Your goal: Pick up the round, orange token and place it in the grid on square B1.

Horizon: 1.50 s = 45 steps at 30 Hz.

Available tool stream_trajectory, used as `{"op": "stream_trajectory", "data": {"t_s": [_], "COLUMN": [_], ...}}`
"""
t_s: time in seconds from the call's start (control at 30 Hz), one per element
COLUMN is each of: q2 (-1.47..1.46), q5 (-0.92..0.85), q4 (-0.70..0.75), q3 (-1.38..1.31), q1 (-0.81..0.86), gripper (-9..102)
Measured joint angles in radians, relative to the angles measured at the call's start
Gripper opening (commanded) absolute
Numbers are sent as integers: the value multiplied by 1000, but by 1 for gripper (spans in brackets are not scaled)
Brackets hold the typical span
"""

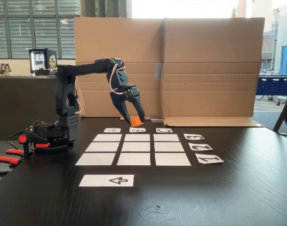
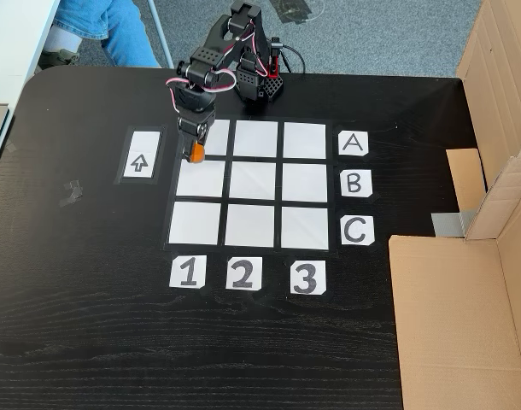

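Note:
My black gripper [image 1: 135,120] hangs in the air above the table, shut on the orange token [image 1: 136,122], which sticks out between the fingertips. In the fixed view from above, the gripper [image 2: 196,149] and the token [image 2: 196,154] appear over the line between the left column's top and middle cells. The grid [image 1: 168,147] [image 2: 305,182] of nine white rectangles lies flat on the black table. Square B1 [image 1: 133,159] [image 2: 201,179] is bare white paper, with the token hovering just off its edge nearest the arm's base.
A white strip with a black arrow [image 1: 106,180] [image 2: 142,155] lies beside the grid. A tall cardboard wall [image 1: 204,66] [image 2: 465,299] stands past the letter labels. Red-handled clamps [image 1: 7,159] hold the arm's base. A person's jeans-clad legs [image 2: 94,26] are beyond the table edge.

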Motion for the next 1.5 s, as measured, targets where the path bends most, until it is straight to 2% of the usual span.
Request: {"op": "stream_trajectory", "data": {"t_s": [0.5, 0.93, 1.03, 1.17, 1.27, 1.5], "q2": [-155, -290, -298, -298, -298, -265], "q5": [67, 84, 84, 103, 123, 138], "q4": [-120, -130, -130, -120, -103, -138], "q3": [106, 69, 60, 60, 60, 130], "q1": [48, 51, 49, 49, 49, 49], "gripper": [0, 1, 17, 54, 65, 76]}}
